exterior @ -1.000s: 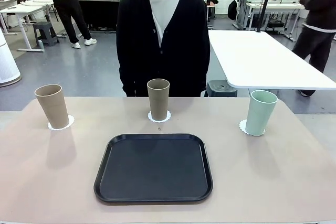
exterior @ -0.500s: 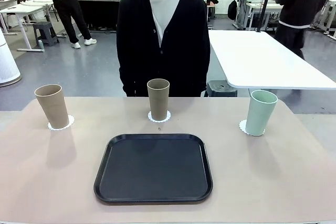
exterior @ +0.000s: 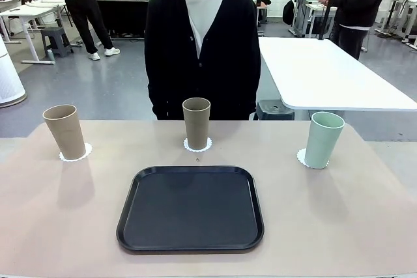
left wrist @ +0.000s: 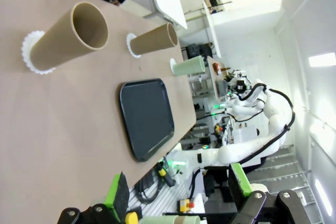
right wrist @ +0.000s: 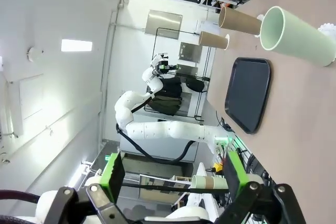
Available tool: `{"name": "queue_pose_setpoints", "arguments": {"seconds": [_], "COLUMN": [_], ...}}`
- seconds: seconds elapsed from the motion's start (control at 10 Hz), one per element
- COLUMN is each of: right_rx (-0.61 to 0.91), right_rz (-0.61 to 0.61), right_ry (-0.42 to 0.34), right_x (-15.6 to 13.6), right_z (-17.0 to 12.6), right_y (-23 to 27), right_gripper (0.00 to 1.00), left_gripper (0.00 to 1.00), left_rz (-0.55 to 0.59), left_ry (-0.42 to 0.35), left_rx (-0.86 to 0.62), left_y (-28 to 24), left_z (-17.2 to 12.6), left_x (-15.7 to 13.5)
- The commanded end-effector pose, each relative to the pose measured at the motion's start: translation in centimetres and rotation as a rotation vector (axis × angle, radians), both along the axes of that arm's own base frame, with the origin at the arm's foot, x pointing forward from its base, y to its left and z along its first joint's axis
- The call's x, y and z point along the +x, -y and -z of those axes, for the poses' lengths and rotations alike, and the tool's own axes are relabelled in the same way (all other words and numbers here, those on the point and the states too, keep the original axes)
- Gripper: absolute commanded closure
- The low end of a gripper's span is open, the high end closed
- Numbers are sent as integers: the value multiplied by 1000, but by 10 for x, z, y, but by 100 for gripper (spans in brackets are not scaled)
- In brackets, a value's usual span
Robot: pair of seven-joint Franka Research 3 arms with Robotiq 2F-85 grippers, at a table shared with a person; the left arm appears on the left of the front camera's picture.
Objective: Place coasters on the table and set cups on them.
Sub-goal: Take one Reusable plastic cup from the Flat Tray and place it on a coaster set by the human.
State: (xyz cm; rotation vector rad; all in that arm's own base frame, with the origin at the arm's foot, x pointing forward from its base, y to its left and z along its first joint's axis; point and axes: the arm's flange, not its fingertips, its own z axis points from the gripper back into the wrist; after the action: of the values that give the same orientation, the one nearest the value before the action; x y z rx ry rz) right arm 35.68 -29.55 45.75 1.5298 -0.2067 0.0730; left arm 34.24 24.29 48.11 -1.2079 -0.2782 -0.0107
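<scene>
Nothing on the counter [exterior: 52,226] has shifted over the last second. All three tumblers sit exactly where they were: the left tan cup [exterior: 64,132] upright on its doily coaster [exterior: 76,153], the middle tan cup [exterior: 196,122] on its coaster [exterior: 197,144] just in front of the person in the black cardigan [exterior: 202,43], and the mint green cup [exterior: 323,139] on its coaster [exterior: 303,157] off to the right. The black tray [exterior: 190,208] lies bare nearer the robot's side, well apart from all three cups.

To my eye the job looks finished: every coaster is down and each carries a cup.

Both arms are pulled back off the counter. The left tool [left wrist: 178,195] hangs with its green-padded fingers spread wide and nothing between them; the right tool [right wrist: 170,174] is the same, fingers apart and empty.

The only difference from the earlier pictures is behind the scene: a person in dark clothes [exterior: 355,1] has walked leftward across the far right background.
</scene>
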Motion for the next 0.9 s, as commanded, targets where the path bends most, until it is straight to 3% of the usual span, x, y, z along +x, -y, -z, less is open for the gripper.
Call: {"name": "queue_pose_setpoints", "arguments": {"seconds": [0.0, 0.8], "right_rx": [16, 16], "right_rz": [10, 10], "right_ry": [-2, -2], "right_x": [-4, -4], "right_z": [7, 7], "right_y": [-1, -1], "right_gripper": [0, 0], "left_gripper": [0, 0], "left_rz": [-2, -2], "left_ry": [11, 11], "left_rx": [-7, -7], "left_y": [0, 0], "left_z": [-2, -2], "left_x": [-1, -1]}}
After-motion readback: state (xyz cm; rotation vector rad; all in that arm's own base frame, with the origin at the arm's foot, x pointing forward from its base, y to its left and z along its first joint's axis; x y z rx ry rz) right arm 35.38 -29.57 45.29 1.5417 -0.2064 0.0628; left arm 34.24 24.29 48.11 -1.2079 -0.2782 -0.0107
